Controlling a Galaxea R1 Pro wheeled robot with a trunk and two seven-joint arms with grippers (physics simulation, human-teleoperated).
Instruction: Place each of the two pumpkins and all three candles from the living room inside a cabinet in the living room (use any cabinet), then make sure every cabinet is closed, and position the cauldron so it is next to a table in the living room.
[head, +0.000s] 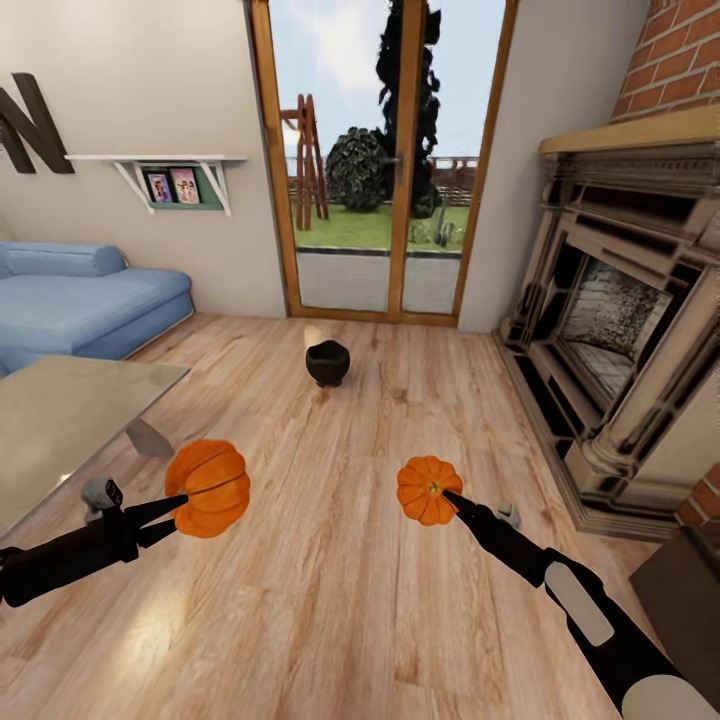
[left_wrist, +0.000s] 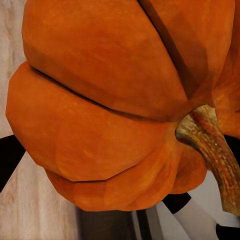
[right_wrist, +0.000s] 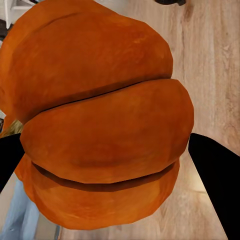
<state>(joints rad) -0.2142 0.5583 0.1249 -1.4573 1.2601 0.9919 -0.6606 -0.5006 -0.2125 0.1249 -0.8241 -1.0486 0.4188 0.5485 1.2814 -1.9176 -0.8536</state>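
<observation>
The left fingers pinch the larger pumpkin and the right fingers pinch the smaller pumpkin, both held above the wooden floor, beyond the near corner of the grey tabletop. The cauldron stands on the floor towards the glass door. I think it is best to keep both grips firm and turn slowly to find the cabinet, so neither pumpkin slips.

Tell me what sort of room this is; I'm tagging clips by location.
Most likely a living room: a blue sofa along the wall, a brick-and-stone fireplace, and glazed wooden doors opening onto a garden. A low grey table stands on the wood floor.
</observation>
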